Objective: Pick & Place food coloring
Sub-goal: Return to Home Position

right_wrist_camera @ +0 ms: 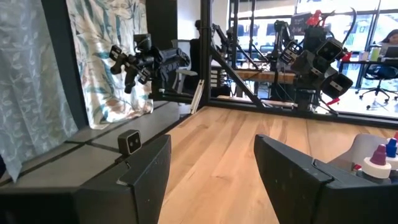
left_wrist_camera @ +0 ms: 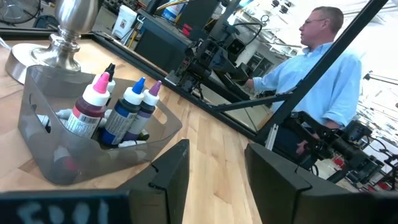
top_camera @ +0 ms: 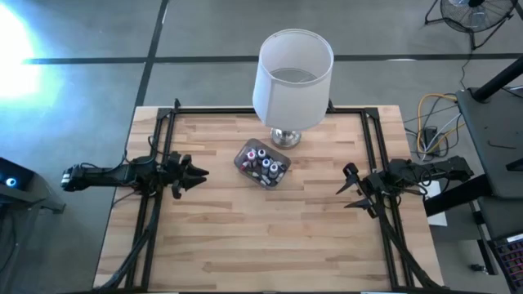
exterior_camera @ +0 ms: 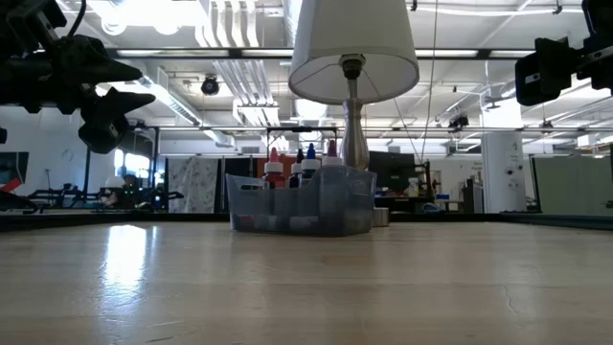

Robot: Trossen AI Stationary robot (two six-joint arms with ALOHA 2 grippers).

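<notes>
Well, the food coloring (left_wrist_camera: 118, 115) stands packed in a smoky translucent plastic tub (left_wrist_camera: 43, 146) at the centre of the high view: slim bottles with pointed pink, blue and purple caps, their label print too small to read. Just above it in that view is a lamp (top_camera: 292, 77), a white drum shade on polished metal. The left gripper (left_wrist_camera: 216, 152), mid-left over the butcher-block table (top_camera: 245, 245), is part open and empty; the right gripper (right_wrist_camera: 212, 143), mid-right, likewise
</notes>
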